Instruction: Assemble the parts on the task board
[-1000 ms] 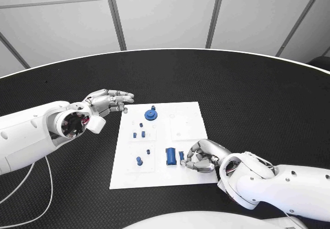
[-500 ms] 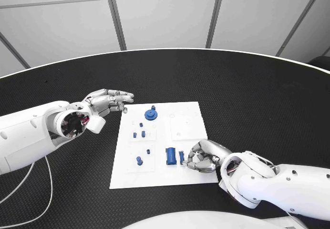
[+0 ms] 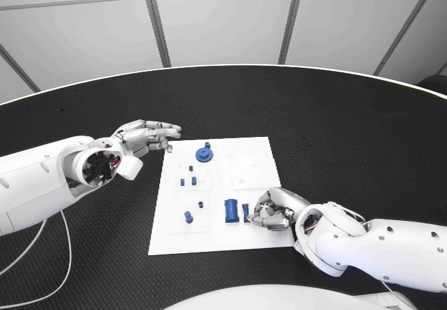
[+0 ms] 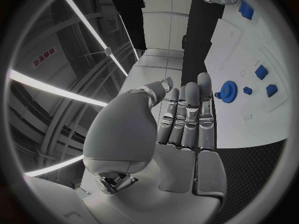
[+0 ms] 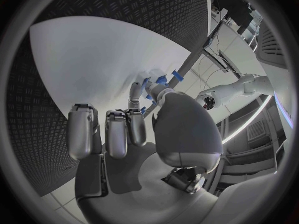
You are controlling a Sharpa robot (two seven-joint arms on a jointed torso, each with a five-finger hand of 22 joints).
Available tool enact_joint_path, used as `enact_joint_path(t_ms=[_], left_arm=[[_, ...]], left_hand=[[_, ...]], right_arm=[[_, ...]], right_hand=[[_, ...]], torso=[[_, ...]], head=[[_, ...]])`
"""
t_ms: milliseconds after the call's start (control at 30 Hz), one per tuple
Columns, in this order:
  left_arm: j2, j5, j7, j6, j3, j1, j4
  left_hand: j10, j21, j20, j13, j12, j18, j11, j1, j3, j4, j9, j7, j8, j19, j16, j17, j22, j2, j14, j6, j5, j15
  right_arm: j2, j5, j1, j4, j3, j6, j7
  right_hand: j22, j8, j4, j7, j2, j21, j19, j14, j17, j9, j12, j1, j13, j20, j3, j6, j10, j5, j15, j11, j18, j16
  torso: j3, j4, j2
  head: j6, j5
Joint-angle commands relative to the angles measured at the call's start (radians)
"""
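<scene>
We count two hands and one board, with a handful of blue parts on it. Nearest to us, the right hand (image 3: pixel 272 211) hovers over the near right part of the board (image 3: pixel 251 242), its silver fingers (image 3: pixel 263 208) curled inward. Just beside those fingers, touching or nearly so, stands a slim blue part (image 3: pixel 246 212); we cannot tell whether the fingers pinch it or merely press against it. On the far side of it from the fingers sits a larger blue block (image 3: pixel 230 210), oblong and upright in its seat. Further from the fingers again lie two small blue pieces: a stubby one (image 3: pixel 189 218) and a tiny peg (image 3: pixel 200 205).

The board is a flat white rectangular plate, smooth and matte, with shallow moulded recesses. It lies on the black surface (image 3: pixel 354 123), which has a fine woven texture and a pale curved rim.

Toward the far end of the board we count two small square blue parts (image 3: pixel 188 181) side by side, a tiny one (image 3: pixel 191 169) beyond them, and a round toothed blue gear (image 3: pixel 203 154) with a small blue peg (image 3: pixel 207 145) just past it.

The left hand (image 3: pixel 141 137) hovers off the board's far left corner, well apart from the right hand. Its fingers (image 4: pixel 187 114) lie straight and close together, released, holding nothing; the gear is the part nearest their tips.
</scene>
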Motion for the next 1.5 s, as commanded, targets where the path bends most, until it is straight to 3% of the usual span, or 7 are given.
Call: enact_joint_path(t_ms=[33,633,833,1067,1233,1300,1500], left_arm=[[0.000,0.000,0.000,0.000,0.000,0.000,0.000],[0.001,0.000,0.000,0.001,0.000,0.000,-0.002],[0.000,0.000,0.010,-0.005,0.000,-0.002,0.000],[-0.001,0.061,0.055,-0.029,0.000,-0.017,0.000],[0.010,0.137,0.107,-0.057,0.000,-0.031,-0.010],[0.018,0.165,0.128,-0.070,0.000,-0.038,-0.016],[0.056,0.215,0.184,-0.093,0.000,-0.053,-0.059]], left_hand=[[-0.006,-0.003,0.000,0.001,0.006,0.015,-0.001,-0.005,0.000,0.006,0.002,-0.002,-0.006,0.004,0.001,0.000,-0.001,0.003,-0.006,-0.008,-0.003,-0.001],[-0.006,-0.003,0.000,0.001,0.006,0.015,-0.001,-0.005,0.000,0.006,0.002,-0.002,-0.006,0.004,0.001,0.000,-0.001,0.003,-0.006,-0.008,-0.003,-0.001],[-0.006,-0.005,0.000,0.001,0.006,0.015,-0.001,-0.004,0.000,0.007,0.002,-0.002,-0.006,0.005,0.001,0.000,-0.003,0.003,-0.006,-0.008,-0.003,-0.001],[-0.006,-0.007,0.001,0.002,0.007,0.015,-0.001,-0.008,-0.003,0.011,0.003,-0.001,-0.006,0.004,0.001,-0.001,-0.004,0.000,-0.007,-0.008,-0.003,-0.001],[0.004,-0.041,0.004,0.003,0.011,0.014,-0.004,-0.012,-0.007,0.021,0.005,-0.007,-0.008,-0.027,-0.042,-0.017,-0.022,-0.007,-0.049,-0.009,-0.003,0.001],[0.010,-0.072,0.007,0.002,0.010,0.014,-0.004,-0.009,-0.010,0.027,0.007,-0.009,-0.008,-0.047,-0.083,-0.034,-0.041,-0.008,-0.072,-0.007,-0.003,0.003],[0.009,-0.278,0.058,-0.026,-0.124,-0.005,0.027,-0.011,0.018,0.058,0.007,0.002,-0.023,-0.197,-0.407,-0.161,-0.160,-0.017,-0.203,-0.028,-0.003,0.061]], right_arm=[[0.003,0.000,0.000,-0.004,0.000,0.005,-0.001],[-0.026,0.000,0.000,0.043,0.000,-0.033,0.033],[-0.051,0.043,0.000,0.054,0.001,-0.112,0.158],[-0.056,0.375,0.030,-0.021,0.014,-0.168,0.464],[-0.034,0.680,0.115,-0.150,0.018,-0.108,0.663],[-0.022,0.755,0.145,-0.201,0.018,-0.086,0.713],[0.032,0.904,0.214,-0.360,0.022,-0.014,0.847]], right_hand=[[0.209,0.006,-0.006,-0.004,-0.004,0.004,0.081,0.104,0.263,-0.001,0.007,0.013,0.209,-0.008,0.004,-0.002,0.069,-0.008,-0.009,-0.007,-0.009,0.006],[0.209,0.008,-0.022,-0.004,-0.011,0.002,0.080,0.104,0.263,-0.004,0.008,0.036,0.210,-0.009,0.014,-0.003,0.070,-0.006,-0.011,-0.008,-0.009,0.006],[0.199,-0.003,-0.006,0.005,-0.023,-0.025,0.076,0.101,0.248,-0.012,-0.010,0.016,0.201,-0.007,0.007,-0.022,0.062,0.008,-0.005,-0.001,-0.004,-0.001],[0.097,-0.091,-0.013,0.062,-0.038,-0.288,0.022,0.063,0.100,-0.061,-0.254,0.066,0.073,0.028,0.000,-0.108,-0.052,0.026,0.036,0.047,0.040,-0.090],[-0.257,-0.139,-0.036,0.100,-0.031,-1.023,-0.168,-0.119,-0.348,-0.084,-0.864,0.134,-0.304,0.061,0.023,-0.167,-0.355,0.028,0.067,0.083,0.142,-0.486],[-0.328,-0.162,-0.047,0.110,-0.033,-1.097,-0.193,-0.219,-0.548,-0.108,-0.953,0.163,-0.394,0.076,0.052,-0.175,-0.386,0.026,0.080,0.096,0.142,-0.713],[-0.530,-0.231,-0.077,0.123,-0.033,-1.287,-0.282,-0.320,-0.680,-0.185,-1.239,0.200,-0.772,0.114,0.114,-0.162,-0.349,-0.001,0.126,0.123,0.141,-1.029]], torso=[[-0.0007,0.0002,0.000],[0.0000,-0.0007,-0.001],[0.0000,-0.0027,-0.006],[-0.0029,-0.0087,-0.021],[-0.0157,-0.0190,-0.048],[-0.0186,-0.0218,-0.056],[-0.0231,-0.0262,-0.070]], head=[[0.000,0.000],[0.007,0.001],[0.017,0.004],[0.045,0.007],[0.079,0.012],[0.097,0.017],[0.144,0.032]])
